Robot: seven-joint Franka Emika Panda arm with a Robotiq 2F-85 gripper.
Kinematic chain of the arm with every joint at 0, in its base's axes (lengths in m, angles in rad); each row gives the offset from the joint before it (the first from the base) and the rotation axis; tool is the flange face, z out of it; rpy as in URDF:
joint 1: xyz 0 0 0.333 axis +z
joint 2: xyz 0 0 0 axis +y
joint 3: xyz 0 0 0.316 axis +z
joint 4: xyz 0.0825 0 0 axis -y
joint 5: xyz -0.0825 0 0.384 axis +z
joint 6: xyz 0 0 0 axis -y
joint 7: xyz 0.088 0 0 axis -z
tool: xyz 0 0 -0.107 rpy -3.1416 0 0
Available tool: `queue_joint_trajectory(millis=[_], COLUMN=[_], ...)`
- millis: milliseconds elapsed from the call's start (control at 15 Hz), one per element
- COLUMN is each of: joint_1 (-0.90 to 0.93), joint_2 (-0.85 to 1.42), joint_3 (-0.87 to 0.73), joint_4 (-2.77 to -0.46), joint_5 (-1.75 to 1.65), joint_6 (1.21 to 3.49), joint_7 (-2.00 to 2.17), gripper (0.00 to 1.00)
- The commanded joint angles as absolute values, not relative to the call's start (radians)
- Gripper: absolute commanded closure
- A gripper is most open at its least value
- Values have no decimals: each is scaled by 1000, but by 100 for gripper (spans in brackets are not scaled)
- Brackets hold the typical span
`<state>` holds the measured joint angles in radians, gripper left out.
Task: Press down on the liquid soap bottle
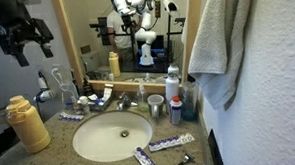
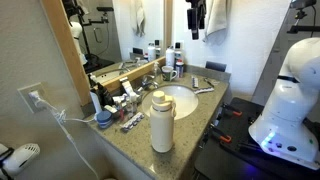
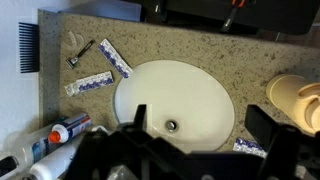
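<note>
Cream water bottle (image 1: 29,128) upright beside the sink (image 1: 100,135), long axis vertical (jaws wide apart, empty)

The arm holds the pincer (image 3: 201,118) high, pointing straight down; its jaws stand wide apart, empty.

We record a desk (image 3: 250,50) of speckled tan-and-grey stone and a plain off-white sink (image 3: 180,80). The water bottle (image 1: 29,124) is pale yellow throughout. 3 flat packs show blue-and-white print. The comb (image 3: 27,47) is black, the pincer (image 3: 200,132) black as well, and the hanging towel (image 1: 221,39) light grey. The mirror frame (image 1: 72,36) is pale wood.
</note>
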<state>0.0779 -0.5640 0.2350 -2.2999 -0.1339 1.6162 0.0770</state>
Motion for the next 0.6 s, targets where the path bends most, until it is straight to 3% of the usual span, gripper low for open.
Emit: queue_joint_trajectory(millis=[0,533], joint_1=[104,76], joint_2=[-559,-416], joint_3=[215,60], joint_4=[-2297,-2246], joint_5=[-144,-169], joint_6=[1612,1876], joint_7=[88,-101], gripper=[0,0])
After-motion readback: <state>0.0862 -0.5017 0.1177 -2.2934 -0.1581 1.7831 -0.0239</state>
